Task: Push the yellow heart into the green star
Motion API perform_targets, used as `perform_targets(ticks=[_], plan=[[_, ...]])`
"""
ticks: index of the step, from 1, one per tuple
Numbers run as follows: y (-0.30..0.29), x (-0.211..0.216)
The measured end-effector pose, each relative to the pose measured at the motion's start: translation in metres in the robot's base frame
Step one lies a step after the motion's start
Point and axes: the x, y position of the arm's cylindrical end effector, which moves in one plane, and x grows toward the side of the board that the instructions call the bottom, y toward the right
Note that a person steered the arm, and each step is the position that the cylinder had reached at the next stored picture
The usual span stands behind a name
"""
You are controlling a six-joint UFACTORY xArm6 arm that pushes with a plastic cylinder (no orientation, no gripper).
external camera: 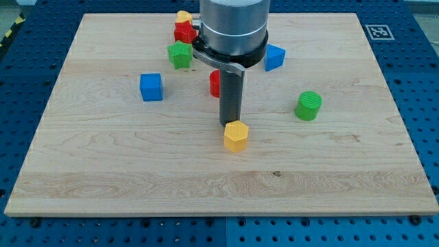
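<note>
You have the wooden bench (pixel 103 178) filling most of the view, and the arm's grey housing (pixel 233 27) comes down from the view's top over its middle; there is no gripper on this rig, so nothing opens, closes or holds anything; the arm ends in a dark rod, and my tip (pixel 230 124) sits on the board right at the upper edge of a yellow hexagonal block (pixel 235 136), touching it or very nearly, I cannot tell which.

As for the task, you should judge it barely started; the yellow heart (pixel 183 16) lies near the view's top, left of the housing, pressed against a red block (pixel 184 32) just below it, whose shape I cannot make out; the green star (pixel 180 55) lies below that red block, close to it, so the red block stands between the heart and the star; the two task blocks are near each other but not touching.

What is left is nearly everything; my tip is well apart from the heart, near the board's centre, and it would have to travel to the far side of the heart before any push toward the star makes sense; the red block in between looks likely to get shoved along or to deflect the heart.

Smaller things you can ignore for now: a blue cube (pixel 151 87) at the view's left, a blue block (pixel 275 57) right of the housing, a green cylinder (pixel 309 106) at the view's right, and a red piece (pixel 215 84) half hidden behind the rod.
</note>
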Motion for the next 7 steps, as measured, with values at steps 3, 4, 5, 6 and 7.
perform_targets(ticks=[3,4,5,6,7], plan=[[0.029,-0.044],[0.038,-0.075],[0.039,-0.114],[0.039,-0.16],[0.039,-0.205]])
